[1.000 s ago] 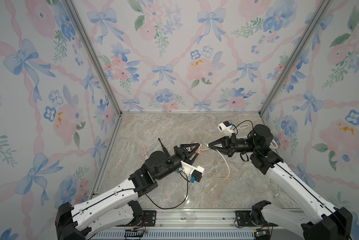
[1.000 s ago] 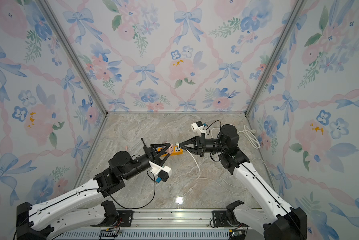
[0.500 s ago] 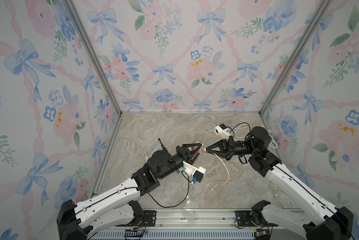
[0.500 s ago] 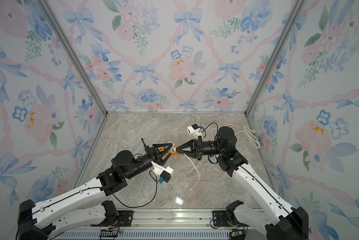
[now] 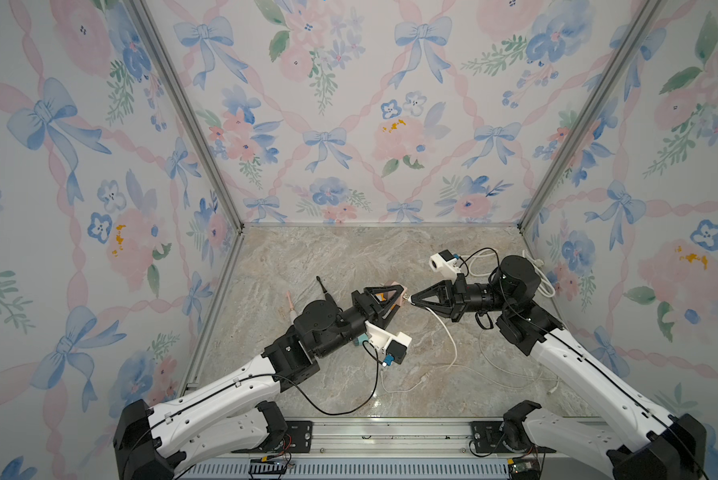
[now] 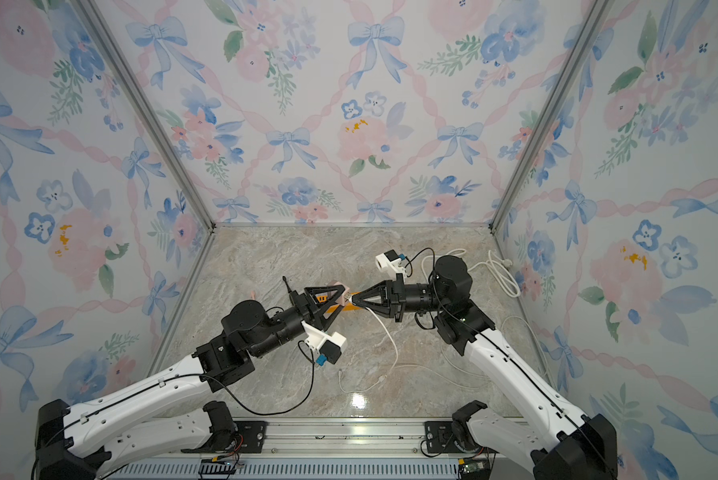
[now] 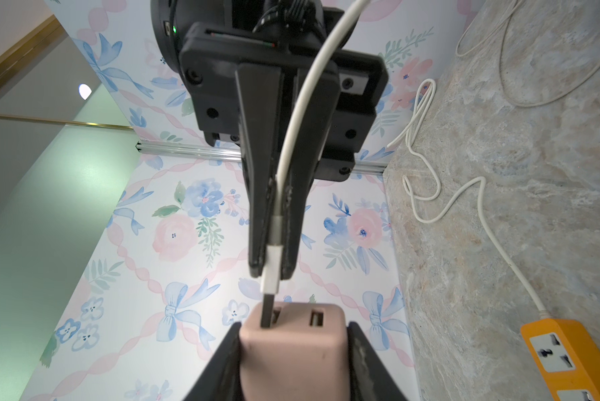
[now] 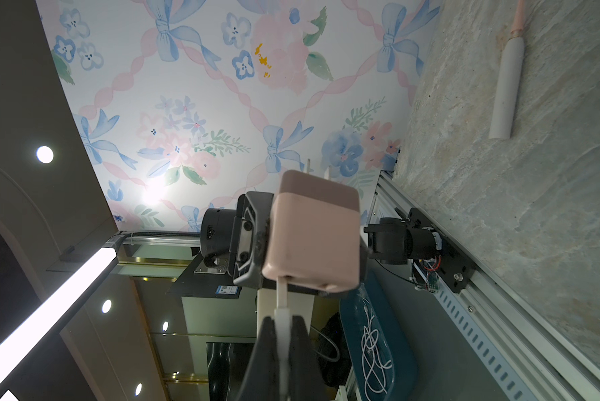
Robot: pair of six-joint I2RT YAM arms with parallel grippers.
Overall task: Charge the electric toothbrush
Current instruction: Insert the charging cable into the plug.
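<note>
1. Gripping a pink charger block [image 7: 293,350] up off the desk [image 5: 307,257] with the left fingers [image 7: 217,373], squeezing it from both sides, its two USB ports pointing at the other arm.
2. Pinching a white USB plug [image 7: 271,274] with the right fingers [image 7: 258,208], clamped tight together on it, with the white cable [image 7: 302,104] running back along them and drooping down to the desk.
3. Holding the two nose to nose, pretty much over the desk's middle in both top views.
4. Poking the plug's metal tip at one of the two ports; honestly not being able to tell from either wrist view whether it's properly seated.
5. Seeing the electric toothbrush [image 8: 505,86] lying flat on the desk, white handle and pink tip, off around 9 o'clock from the block. Catching only its pink head [image 5: 290,301] past the left arm [image 5: 224,386] in a top view. Not touching either set of fingers.
6. Spotting an orange power strip [image 7: 569,350] on the desk, right by where the fingers meet, sockets facing up.
7. Noticing more loose white cord [image 7: 510,267] looping around the desk from roughly 2 o'clock round to 5 o'clock.
</note>
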